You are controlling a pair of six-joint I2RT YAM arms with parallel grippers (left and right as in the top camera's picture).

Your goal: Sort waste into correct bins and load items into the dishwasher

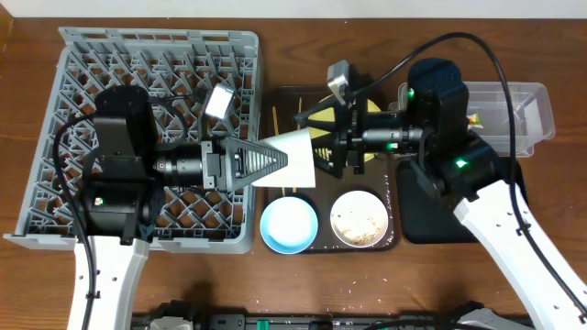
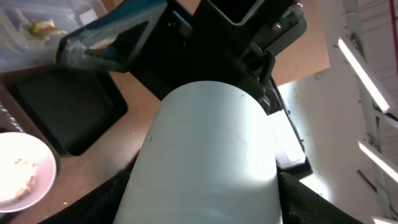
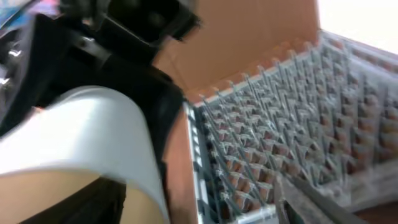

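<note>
My left gripper (image 1: 275,160) is shut on the white cup (image 1: 292,151) and holds it on its side in the air, between the grey dish rack (image 1: 138,55) and the brown serving tray. The cup is at the lower middle of the left wrist view (image 2: 205,143). My right gripper (image 1: 316,145) is open, its fingers spread around the cup's far end, above the yellow plate (image 1: 371,160). In the right wrist view the cup (image 3: 81,130) is at the left and the rack (image 3: 298,124) behind. The light-blue bowl (image 1: 289,225), the small white bowl with crumbs (image 1: 359,220) and the chopsticks (image 1: 274,119) lie on the serving tray.
The clear tub (image 1: 527,105) at the far right holds the wrapper (image 1: 472,117). The black tray (image 1: 417,215) lies right of the dark-brown serving tray (image 1: 396,240), partly under my right arm. The black tray (image 2: 68,112) and white bowl (image 2: 18,174) also show in the left wrist view.
</note>
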